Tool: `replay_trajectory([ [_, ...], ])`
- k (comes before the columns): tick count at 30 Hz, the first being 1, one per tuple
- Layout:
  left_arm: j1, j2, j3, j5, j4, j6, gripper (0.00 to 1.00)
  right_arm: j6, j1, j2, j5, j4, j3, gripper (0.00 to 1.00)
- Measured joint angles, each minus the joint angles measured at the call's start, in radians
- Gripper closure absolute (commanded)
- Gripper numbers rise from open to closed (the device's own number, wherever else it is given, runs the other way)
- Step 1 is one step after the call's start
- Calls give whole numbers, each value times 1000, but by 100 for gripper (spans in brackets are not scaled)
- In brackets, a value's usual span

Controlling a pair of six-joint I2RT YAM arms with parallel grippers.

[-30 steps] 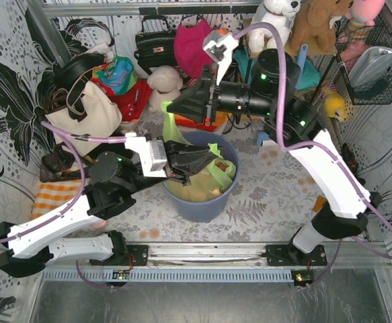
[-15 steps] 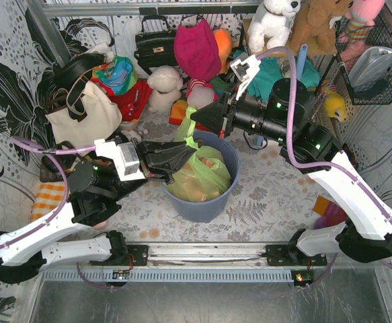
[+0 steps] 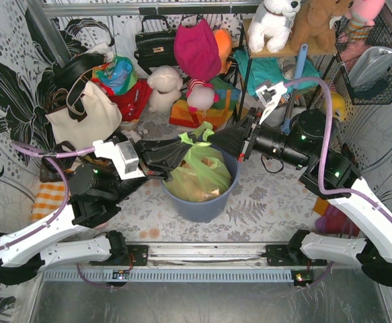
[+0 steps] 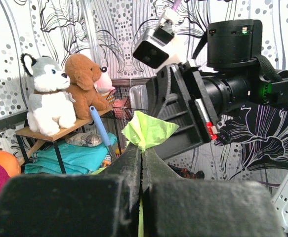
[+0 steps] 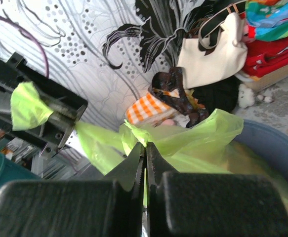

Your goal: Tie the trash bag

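Half done, at a guess: held two ears of the trash bag [image 3: 199, 171] over the bin [image 3: 202, 205], one clamped flat in the left tool [image 4: 142, 153], one in the right tool [image 5: 144, 148]. Saw no finished knot.

Trash bag [image 3: 199, 169] translucent light green, brown paper showing through. Bin [image 3: 201, 207] blue-grey. Left claw [image 3: 177, 152], right claw [image 3: 217, 139] black. Tote [image 3: 88, 116] cream. Tabletop [image 3: 263, 195] pale grey leaf print. Backdrop [image 3: 7, 81] white, black flowers, dots. Cloth [image 3: 51, 196] orange-white check.

Overhead looks down; opposed wrist close-ups share the trash bag [image 4: 148, 131]
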Motion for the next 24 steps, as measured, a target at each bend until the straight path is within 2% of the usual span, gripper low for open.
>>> replay_trajectory([
  [2,0,-1,-1,-7,0,0,100,15,6,-14,-23,8,-21,100],
  [3,0,-1,-1,-10,0,0,100,19,10,-16,-30,8,-27,95],
  [5,0,-1,-1,-14,0,0,100,25,16,-17,-34,5,-29,78],
  [8,0,-1,-1,-16,1,0,100,30,17,-17,-25,-8,-27,66],
  [15,0,-2,-4,-26,0,4,100,9,17,34,13,-64,95,54],
  [19,0,-8,-21,-35,1,5,100,-37,17,79,35,-113,202,53],
  [24,0,-11,-21,-38,0,8,100,-66,17,134,61,-182,312,44],
])
